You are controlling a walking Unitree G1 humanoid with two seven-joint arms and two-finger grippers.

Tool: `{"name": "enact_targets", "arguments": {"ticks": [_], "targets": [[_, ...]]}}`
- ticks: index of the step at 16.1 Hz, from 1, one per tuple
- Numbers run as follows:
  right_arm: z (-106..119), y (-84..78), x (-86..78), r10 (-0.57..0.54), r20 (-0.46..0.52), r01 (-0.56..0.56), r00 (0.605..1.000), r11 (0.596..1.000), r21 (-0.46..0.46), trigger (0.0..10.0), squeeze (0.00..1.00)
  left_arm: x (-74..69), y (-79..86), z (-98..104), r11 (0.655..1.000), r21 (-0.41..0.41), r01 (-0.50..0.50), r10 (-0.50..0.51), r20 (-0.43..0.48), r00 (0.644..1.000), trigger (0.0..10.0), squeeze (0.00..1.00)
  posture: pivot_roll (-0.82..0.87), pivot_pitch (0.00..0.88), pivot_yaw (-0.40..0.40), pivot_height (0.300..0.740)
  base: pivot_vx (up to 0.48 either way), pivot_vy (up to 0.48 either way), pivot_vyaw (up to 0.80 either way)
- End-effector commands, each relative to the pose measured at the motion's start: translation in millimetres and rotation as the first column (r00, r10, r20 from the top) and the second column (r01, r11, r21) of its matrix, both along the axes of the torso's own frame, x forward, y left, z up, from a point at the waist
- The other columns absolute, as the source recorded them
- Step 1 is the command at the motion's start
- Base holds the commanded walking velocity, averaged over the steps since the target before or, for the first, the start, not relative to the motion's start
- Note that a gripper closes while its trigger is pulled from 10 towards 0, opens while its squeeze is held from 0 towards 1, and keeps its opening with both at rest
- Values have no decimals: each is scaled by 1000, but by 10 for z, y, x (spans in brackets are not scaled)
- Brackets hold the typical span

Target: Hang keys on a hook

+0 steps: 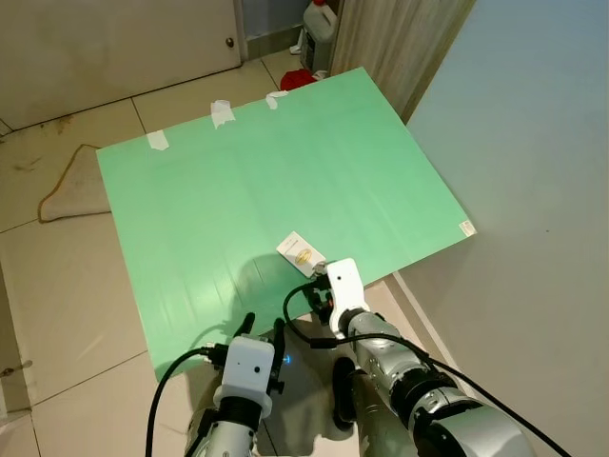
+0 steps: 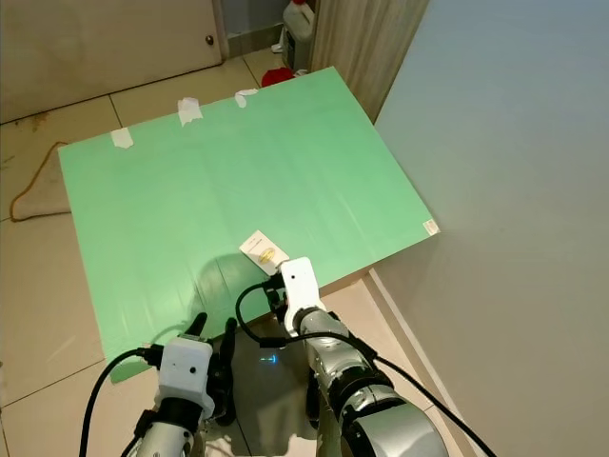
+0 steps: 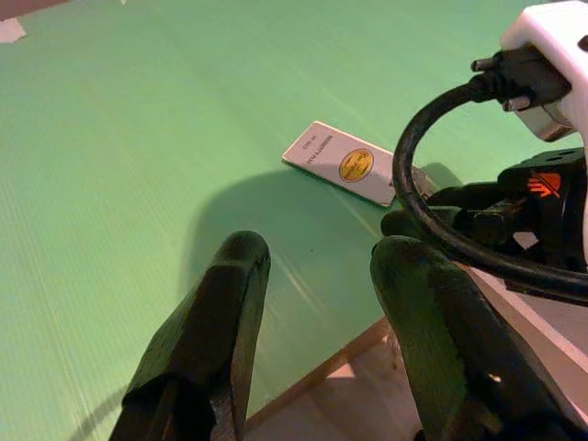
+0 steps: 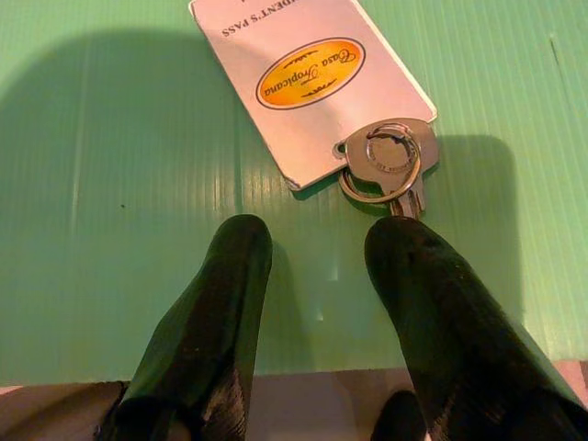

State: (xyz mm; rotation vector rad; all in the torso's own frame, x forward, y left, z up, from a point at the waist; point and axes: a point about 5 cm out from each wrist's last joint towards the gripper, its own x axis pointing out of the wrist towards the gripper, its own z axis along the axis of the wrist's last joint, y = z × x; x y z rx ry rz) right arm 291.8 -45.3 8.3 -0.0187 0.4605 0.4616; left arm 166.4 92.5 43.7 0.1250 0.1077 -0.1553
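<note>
My right claw [image 4: 317, 276] hovered released just short of the keys [image 4: 390, 165], which lay flat on the green mat [image 1: 238, 190] near its front edge. Left claw [image 3: 317, 276] idled released nearby. Keys looked light and thin; I'd pinch the stiff white tag [image 4: 303, 73] beyond.

- Two black fingers [image 3: 211, 349] of the left gripper [image 3: 317, 276], spread apart, over a green mat [image 3: 138, 156].
- A white card [image 3: 344, 163] with a yellow oval, flat on the mat.
- A black cable [image 3: 432, 211], looping nearby.
</note>
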Motion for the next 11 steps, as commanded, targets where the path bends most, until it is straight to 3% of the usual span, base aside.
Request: {"name": "enact_targets", "arguments": {"ticks": [1, 6, 10, 11], "targets": [[-162, 174, -220, 43, -98, -40, 994, 999, 28, 9961, 0, -68, -4, -67, 1000, -3, -18, 18, -42, 999, 10000, 0, 77, 394, -68, 740, 0, 0, 0], [-138, 117, -206, 77, -53, -75, 996, 996, 42, 10000, 0, -45, 3, -77, 1000, -5, -26, 25, -42, 999, 10000, 0, 61, 383, -67, 740, 0, 0, 0], [124, 283, -39, 101, 69, -107, 992, 991, 84, 10000, 0, -18, 19, -83, 999, -2, -33, 33, -37, 999, 10000, 0, 59, 370, -67, 740, 0, 0, 0], [217, 332, 14, 106, 114, -117, 988, 989, 96, 10000, 1000, -16, 20, -79, 999, -2, -35, 35, -34, 999, 10000, 0, 62, 364, -67, 740, 0, 0, 0]]}}
